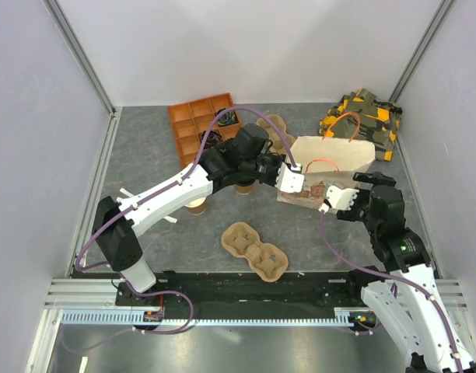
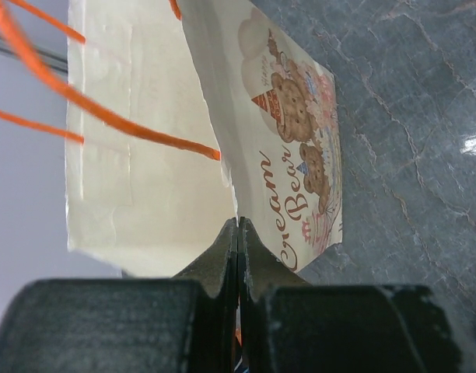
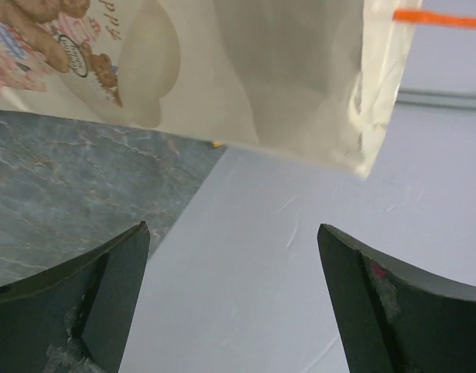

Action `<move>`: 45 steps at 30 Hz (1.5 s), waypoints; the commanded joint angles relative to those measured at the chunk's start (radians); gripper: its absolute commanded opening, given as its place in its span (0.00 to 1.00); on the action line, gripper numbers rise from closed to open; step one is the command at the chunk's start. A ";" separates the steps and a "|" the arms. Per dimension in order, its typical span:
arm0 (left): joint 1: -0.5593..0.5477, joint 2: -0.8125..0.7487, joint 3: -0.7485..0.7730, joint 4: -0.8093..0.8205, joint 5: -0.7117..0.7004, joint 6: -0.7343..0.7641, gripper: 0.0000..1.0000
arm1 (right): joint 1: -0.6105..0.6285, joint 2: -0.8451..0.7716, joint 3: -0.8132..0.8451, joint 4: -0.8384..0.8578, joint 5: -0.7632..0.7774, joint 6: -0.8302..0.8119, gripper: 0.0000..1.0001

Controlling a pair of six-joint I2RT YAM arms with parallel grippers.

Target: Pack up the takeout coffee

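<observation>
A cream paper bag [image 1: 335, 155] with orange string handles and a bear print stands right of centre. My left gripper [image 1: 294, 180] is at its left edge; in the left wrist view its fingers [image 2: 238, 221] are shut on the rim of the bag [image 2: 296, 148]. My right gripper [image 1: 333, 199] hangs open just in front of the bag with nothing between its fingers [image 3: 234, 241]; the bag [image 3: 261, 70] shows above them. Two tan paper cups [image 1: 195, 206] [image 1: 243, 188] peek out from under the left arm. Their tops are hidden, so I cannot tell which is the takeout coffee.
A brown pulp cup carrier [image 1: 255, 251] lies near the front centre. An orange compartment tray [image 1: 193, 124] sits at the back left, a second pulp carrier [image 1: 277, 128] behind the left arm, and a camouflage bag [image 1: 364, 120] at the back right. Grey walls close in both sides.
</observation>
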 commanded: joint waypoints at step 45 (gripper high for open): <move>-0.013 -0.093 -0.135 0.098 0.002 -0.017 0.02 | -0.344 0.580 0.787 -0.542 -0.272 1.498 0.71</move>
